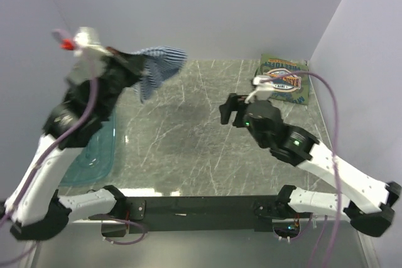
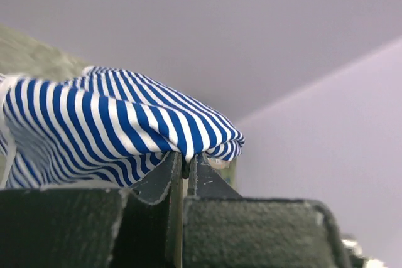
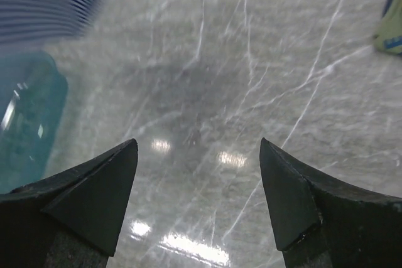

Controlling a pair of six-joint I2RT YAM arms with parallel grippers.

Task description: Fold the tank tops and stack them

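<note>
Tank tops in view number two. The striped tank top (image 1: 160, 67), soft cloth in thin navy and white bands, hangs bunched and crumpled in the air above the far left of the worktop (image 1: 188, 149). My left end effector (image 1: 139, 67) is clamped on it: in the left wrist view my two dark fingers are pressed together on a fold of the striped cloth (image 2: 119, 123), which drapes to the left of the pinch (image 2: 186, 162). The olive-green tank top (image 1: 286, 80) lies flat in the far right corner of the worktop, roughly rectangular, with an oval printed graphic in red, white and blue facing up.

My right end effector (image 1: 227, 110) hangs over the middle right of the worktop, jaws spread wide, with nothing between them. My right wrist view shows only bare surface between the two wedge-shaped black fingertips (image 3: 107, 186).

One tub (image 1: 94, 155) of translucent teal plastic, with rounded corners, sits at the near left, partly under my left arm. The worktop is a single glossy slab, grey-green with thin white veins like marble, and lamp glare shows on it.
</note>
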